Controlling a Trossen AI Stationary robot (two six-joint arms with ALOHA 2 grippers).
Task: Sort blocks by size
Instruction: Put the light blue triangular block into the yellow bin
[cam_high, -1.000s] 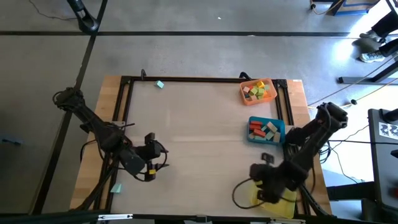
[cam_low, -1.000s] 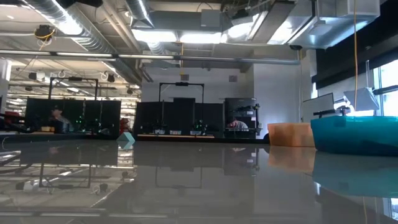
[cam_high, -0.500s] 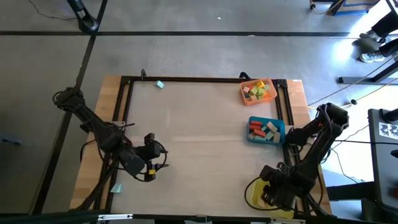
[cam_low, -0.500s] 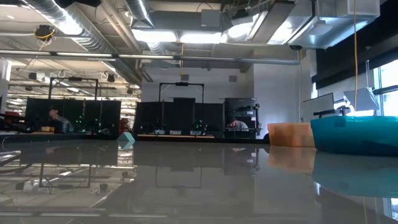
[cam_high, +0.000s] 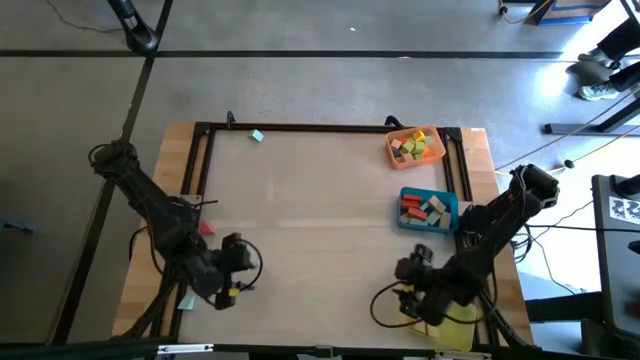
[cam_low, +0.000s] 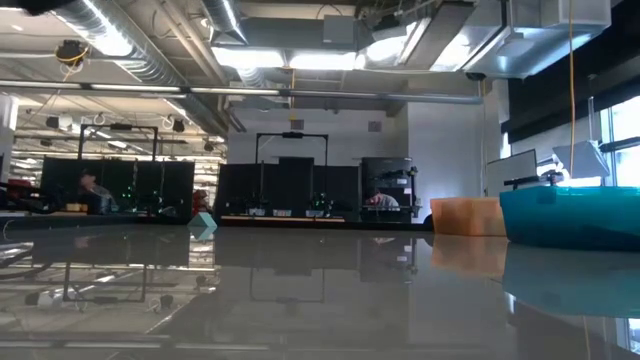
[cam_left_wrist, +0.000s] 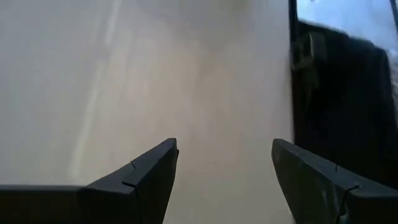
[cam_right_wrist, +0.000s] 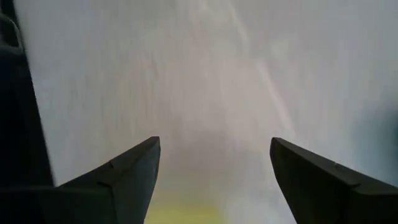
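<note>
Yellow tray (cam_high: 455, 330) lies beneath the right tool (cam_high: 408, 271), fingers spread.

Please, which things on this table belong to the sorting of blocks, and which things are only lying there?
Belong to the job:
- teal block, loose at the far edge
- red block beside the left arm
- teal block at the near left edge
- blocks in the orange tray and blue tray
- yellow tray

Only lying there:
- black frame
- cables
</note>
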